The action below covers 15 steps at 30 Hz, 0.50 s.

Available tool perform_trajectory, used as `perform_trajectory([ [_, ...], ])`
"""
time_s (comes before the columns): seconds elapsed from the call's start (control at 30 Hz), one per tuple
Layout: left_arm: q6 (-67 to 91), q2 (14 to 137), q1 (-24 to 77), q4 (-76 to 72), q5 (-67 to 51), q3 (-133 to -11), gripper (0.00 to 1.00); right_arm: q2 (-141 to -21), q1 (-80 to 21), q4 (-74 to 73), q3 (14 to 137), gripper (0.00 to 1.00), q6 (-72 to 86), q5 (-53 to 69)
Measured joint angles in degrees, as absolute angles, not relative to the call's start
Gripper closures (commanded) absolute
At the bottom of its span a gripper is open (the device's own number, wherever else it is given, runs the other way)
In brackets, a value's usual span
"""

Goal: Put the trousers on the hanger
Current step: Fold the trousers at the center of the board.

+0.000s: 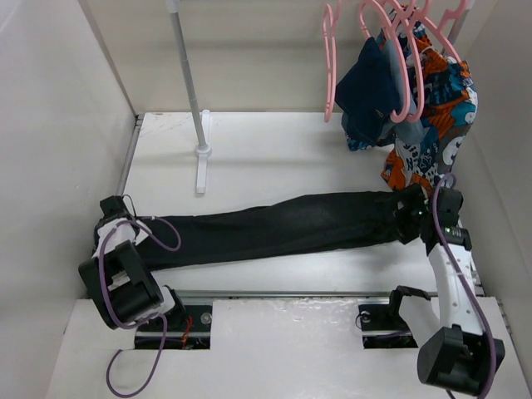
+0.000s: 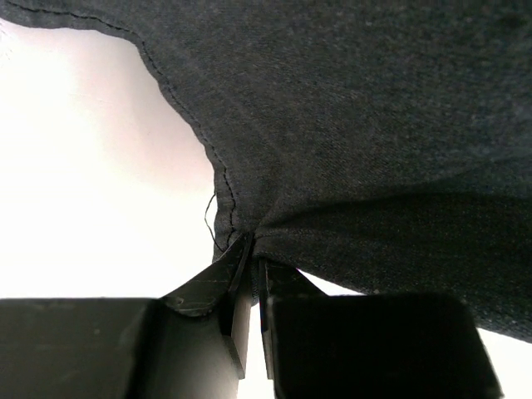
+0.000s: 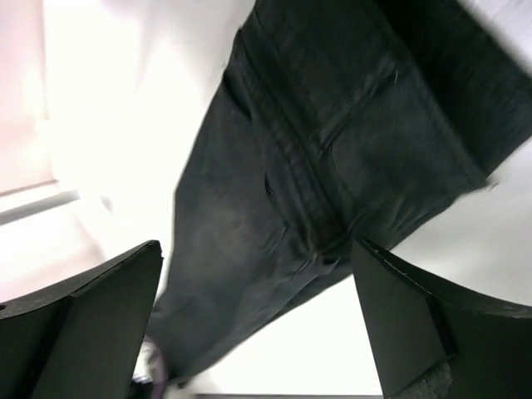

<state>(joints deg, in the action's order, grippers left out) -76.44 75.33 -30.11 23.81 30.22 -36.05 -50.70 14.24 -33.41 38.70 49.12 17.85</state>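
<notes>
The black trousers (image 1: 274,226) lie stretched across the white table (image 1: 266,158), soft and limp, likely sagging unless held at both ends: the left gripper (image 2: 249,253) pinches a stitched edge tightly, the right gripper (image 3: 258,249) hangs wide open over the other end.

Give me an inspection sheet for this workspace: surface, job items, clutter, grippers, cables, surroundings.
Surface: flat white tabletop, long black fabric trousers lying on it.
Job's things: the trousers stretched left to right; empty thin pink plastic hanger hanging top right.
Clutter: navy garment and blue-orange-white patterned garment on other pink hangers.
Grippers: left gripper, jaws shut on the trousers' stitched edge; right gripper, jaws open over their right end.
Cables: purple cables looped along both arms.
Surroundings: white rack pole; plain white walls.
</notes>
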Motion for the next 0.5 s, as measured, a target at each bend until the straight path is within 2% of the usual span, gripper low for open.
perform_trajectory([
  [0.13, -76.03, 76.09, -30.11, 23.83, 30.09, -36.53, 0.96, -46.85, 14.26, -32.51, 33.89, 0.0, 56.14, 19.59],
  [0.43, -75.92, 76.79, -30.11, 24.16, 29.71, -37.41, 0.96, -48.69, 15.25, -30.44, 27.44, 0.01, 63.59, 19.66],
  [0.5, -75.85, 76.82, -30.11, 24.27, 29.5, -37.74, 0.96, -51.07, 15.77, -27.68, 27.16, 0.3, 63.81, 19.22],
])
